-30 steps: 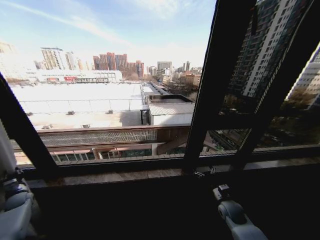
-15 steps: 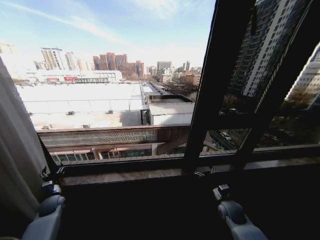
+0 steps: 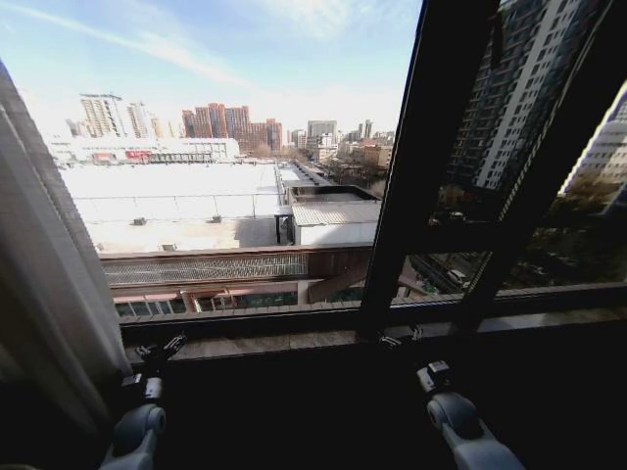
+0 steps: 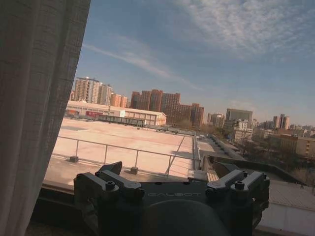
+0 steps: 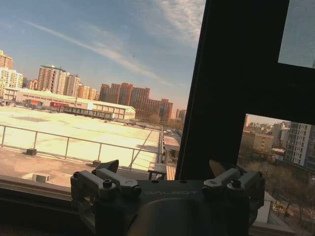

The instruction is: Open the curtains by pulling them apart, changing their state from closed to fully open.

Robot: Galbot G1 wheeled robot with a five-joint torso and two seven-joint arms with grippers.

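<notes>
Curtain (image 3: 44,284) hangs bunched at the window's left edge, just left of my left gripper (image 3: 162,348), fingers spread, empty. Right gripper (image 3: 402,339) open by the sill.

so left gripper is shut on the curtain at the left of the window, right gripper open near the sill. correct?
Not quite. The left gripper is open and holds nothing; the curtain hangs beside it, apart, as the left wrist view shows. The right gripper is open near the sill.

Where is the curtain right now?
In the head view the curtain hangs bunched at the window's far left, just beside the robot's open left hand near the sill.
</notes>
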